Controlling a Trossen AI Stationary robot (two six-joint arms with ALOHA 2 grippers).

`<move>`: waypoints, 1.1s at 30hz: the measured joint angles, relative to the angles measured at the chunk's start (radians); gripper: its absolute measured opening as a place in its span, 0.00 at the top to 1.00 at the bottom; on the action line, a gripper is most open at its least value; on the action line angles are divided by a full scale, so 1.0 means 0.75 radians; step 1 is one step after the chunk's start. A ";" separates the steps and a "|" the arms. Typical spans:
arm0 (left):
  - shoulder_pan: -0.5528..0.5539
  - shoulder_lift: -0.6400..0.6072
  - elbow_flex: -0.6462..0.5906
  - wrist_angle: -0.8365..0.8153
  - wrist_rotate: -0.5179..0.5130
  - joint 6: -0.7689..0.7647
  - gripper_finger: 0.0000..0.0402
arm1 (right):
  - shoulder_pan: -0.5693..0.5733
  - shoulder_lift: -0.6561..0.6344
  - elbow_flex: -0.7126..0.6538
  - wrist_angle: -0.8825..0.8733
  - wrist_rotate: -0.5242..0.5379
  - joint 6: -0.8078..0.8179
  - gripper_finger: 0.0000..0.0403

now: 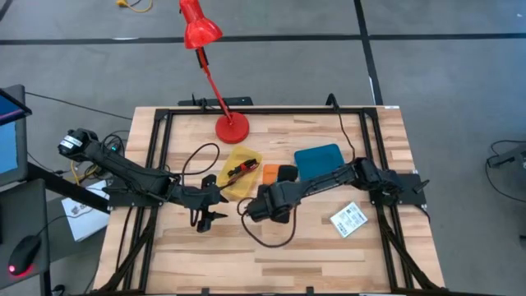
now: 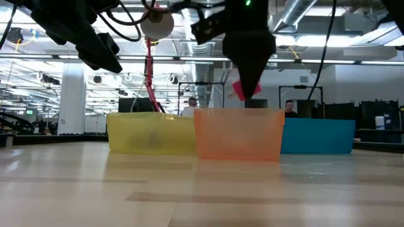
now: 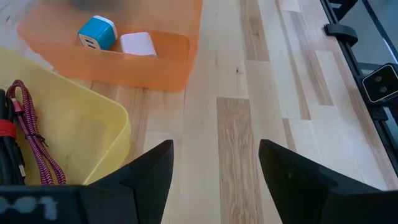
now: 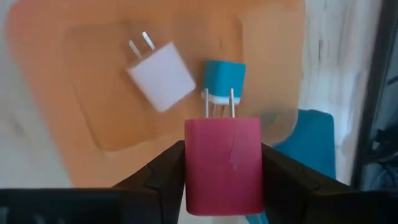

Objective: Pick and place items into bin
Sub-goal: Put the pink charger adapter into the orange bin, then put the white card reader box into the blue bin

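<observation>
My right gripper (image 4: 224, 177) is shut on a hot pink cube with two metal prongs (image 4: 224, 155), above the orange bin (image 1: 268, 172); the low view shows the cube (image 2: 242, 91) over the bin's rim (image 2: 238, 112). A pale cube (image 4: 161, 76) and a blue cube (image 4: 224, 81) lie on the bin's floor. My left gripper (image 3: 214, 168) is open and empty over bare table, near the yellow bin (image 3: 93, 124). That bin holds a maroon cord (image 3: 34, 134) and a black-and-red cable bundle (image 3: 6, 143). A flat white printed packet (image 1: 348, 219) lies on the table at the right. My right gripper pinches the hot pink cube by two opposite side faces (image 4: 193, 162) between its two fingers (image 4: 163, 173). The fingers slant down from the table's right side. The cube is lifted clear above the orange bin, and its prongs (image 4: 219, 102) point away from the gripper toward the bin's floor.
A blue bin (image 1: 319, 160) stands right of the orange one. A red desk lamp (image 1: 232, 126) stands at the far side behind the bins. A black cable (image 1: 271, 237) hangs in a loop from my right arm. A black frame (image 1: 158, 164) runs along the table's sides.
</observation>
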 joint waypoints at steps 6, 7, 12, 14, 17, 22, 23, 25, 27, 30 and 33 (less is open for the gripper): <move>0.000 0.000 0.000 -0.001 0.000 0.000 0.44 | -0.047 0.000 -0.094 0.215 -0.172 -0.090 0.64; 0.000 0.000 0.000 -0.001 0.000 0.000 0.44 | -0.051 0.000 -0.102 0.228 -0.173 -0.091 0.63; 0.000 0.000 0.000 -0.002 0.000 0.000 0.44 | -0.070 0.000 -0.136 0.252 -0.176 -0.094 0.53; 0.000 0.000 0.000 -0.002 0.001 0.000 0.44 | -0.076 0.000 -0.136 0.257 -0.175 -0.102 0.51; 0.000 0.000 -0.001 -0.002 0.000 0.001 0.44 | -0.081 0.000 -0.137 0.313 -0.176 -0.106 0.50; 0.000 0.000 -0.001 -0.002 -0.001 0.000 0.44 | -0.092 0.000 -0.137 0.366 -0.227 -0.160 0.53; 0.000 0.000 -0.001 -0.002 -0.001 0.000 0.44 | -0.093 0.000 -0.137 0.364 -0.227 -0.161 0.54; 0.000 0.000 -0.001 -0.002 -0.001 0.000 0.44 | -0.099 0.000 -0.137 0.359 -0.235 -0.162 0.55; 0.000 0.000 -0.001 -0.002 -0.001 0.001 0.44 | -0.099 0.000 -0.137 0.359 -0.266 -0.165 0.57; 0.000 0.000 -0.001 -0.002 -0.002 0.000 0.44 | -0.096 0.000 -0.137 0.357 -0.315 -0.165 0.59; 0.000 0.000 -0.001 -0.002 -0.002 0.000 0.44 | -0.081 0.000 -0.135 0.352 -0.328 -0.165 0.62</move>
